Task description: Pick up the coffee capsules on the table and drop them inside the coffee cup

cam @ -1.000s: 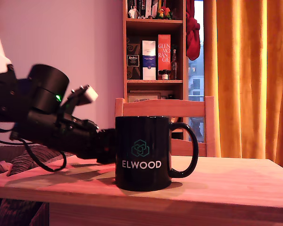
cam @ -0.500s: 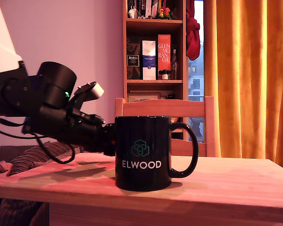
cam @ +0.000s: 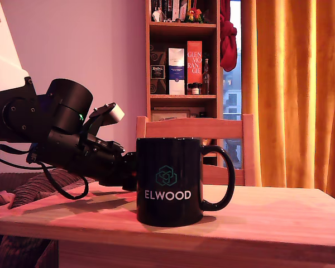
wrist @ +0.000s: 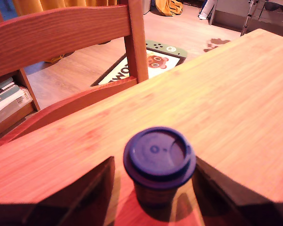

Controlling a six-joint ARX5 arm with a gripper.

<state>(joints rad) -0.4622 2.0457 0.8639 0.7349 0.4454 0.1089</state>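
**Capsule's between the jaws, grip comes next**

So here's where we're at. In the wrist view we've got a dark purple coffee capsule [wrist: 159, 162] sitting right between the two dark fingers [wrist: 92, 188], flat rimmed end facing the camera. It looks like both fingers are open around it with gaps at its sides, so we'd call it not held yet. It's still resting on the table.

In the exterior view the arm [cam: 72, 142] reaches in low from that view's left, and the gripper end is hidden behind the coffee cup [cam: 170, 181], so no help there on the grip. The cup stands upright near the table's front edge, handle toward the exterior view's right, logo facing the camera. A wooden chair [wrist: 61, 40] sits behind the table.

We reckon we're in the grasp step: capsule between the open fingers, not grabbed yet. The next move calls for closing the fingers on the capsule, then lifting enough to clear the cup's rim, since the gripper sits below it right now, then centring over the opening before letting go. Clipping the rim could nudge the cup.
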